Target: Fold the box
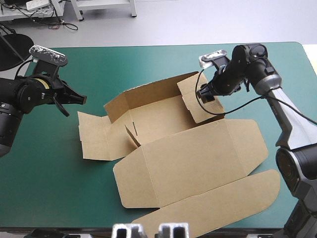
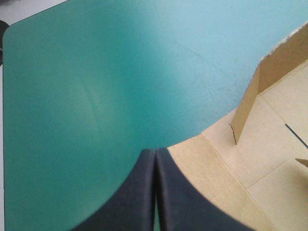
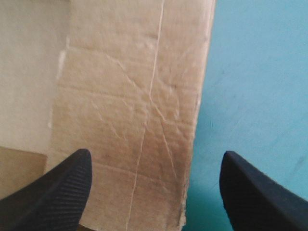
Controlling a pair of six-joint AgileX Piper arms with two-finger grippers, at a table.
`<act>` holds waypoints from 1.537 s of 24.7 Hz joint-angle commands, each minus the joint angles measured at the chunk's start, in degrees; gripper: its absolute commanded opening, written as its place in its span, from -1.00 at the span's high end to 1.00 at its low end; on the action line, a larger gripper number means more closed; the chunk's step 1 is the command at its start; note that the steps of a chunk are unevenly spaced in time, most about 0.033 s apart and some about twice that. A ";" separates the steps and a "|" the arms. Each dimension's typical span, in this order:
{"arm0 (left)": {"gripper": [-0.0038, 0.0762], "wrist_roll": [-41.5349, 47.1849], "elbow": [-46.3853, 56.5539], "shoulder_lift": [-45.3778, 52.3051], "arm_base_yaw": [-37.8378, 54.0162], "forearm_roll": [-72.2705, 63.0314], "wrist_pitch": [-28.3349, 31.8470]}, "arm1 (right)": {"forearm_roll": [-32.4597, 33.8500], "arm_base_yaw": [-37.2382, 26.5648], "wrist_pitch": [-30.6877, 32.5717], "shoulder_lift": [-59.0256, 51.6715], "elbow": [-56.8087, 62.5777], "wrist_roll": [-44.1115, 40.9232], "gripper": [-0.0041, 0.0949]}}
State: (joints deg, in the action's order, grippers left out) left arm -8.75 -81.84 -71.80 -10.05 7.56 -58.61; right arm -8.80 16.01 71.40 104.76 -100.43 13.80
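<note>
High view has the box (image 1: 193, 158) lying mid-desk (image 1: 49, 173) on the teal-green cover, its far wall and right side flap (image 1: 188, 94) raised, the lid panels flat toward the near edge. The left end effector (image 1: 82, 99) hovers at the box's left flaps, fingers pressed together on nothing. The right end effector (image 1: 205, 95) is spread apart, the raised flap beneath its fingers
</note>
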 commanded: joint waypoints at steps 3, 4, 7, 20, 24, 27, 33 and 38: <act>0.93 0.79 -1.92 1.42 0.17 -1.43 3.69 | 0.36 0.10 0.27 1.01 3.43 0.92 -0.46; 0.93 0.79 -1.92 1.42 0.17 -1.86 3.69 | 0.36 0.10 0.27 1.99 3.43 0.92 -0.45; 0.93 0.65 -1.92 1.42 0.17 -2.09 3.34 | 0.24 0.10 -1.13 4.04 3.32 0.92 -0.41; 0.93 0.76 -1.92 1.42 0.17 -2.34 2.44 | 0.36 0.10 0.32 5.38 -4.99 1.06 0.96; 0.93 1.37 -1.92 1.42 0.17 -1.44 2.81 | -1.93 -1.40 0.32 1.84 -7.54 1.75 0.96; 0.93 7.01 -1.92 1.42 0.17 5.62 3.95 | -5.42 -5.37 0.32 -2.84 -7.67 2.91 0.96; 0.93 16.66 -1.92 1.42 0.17 23.07 4.46 | -17.99 -19.32 0.32 -14.61 -7.67 9.52 0.96; 0.93 20.51 -1.92 1.14 0.17 27.55 5.81 | -23.90 -25.53 0.32 -18.42 -7.67 11.24 0.96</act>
State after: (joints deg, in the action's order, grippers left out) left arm 9.99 -81.84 -71.80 -9.99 31.93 -56.26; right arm -26.83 -8.15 72.07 89.43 -106.15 24.41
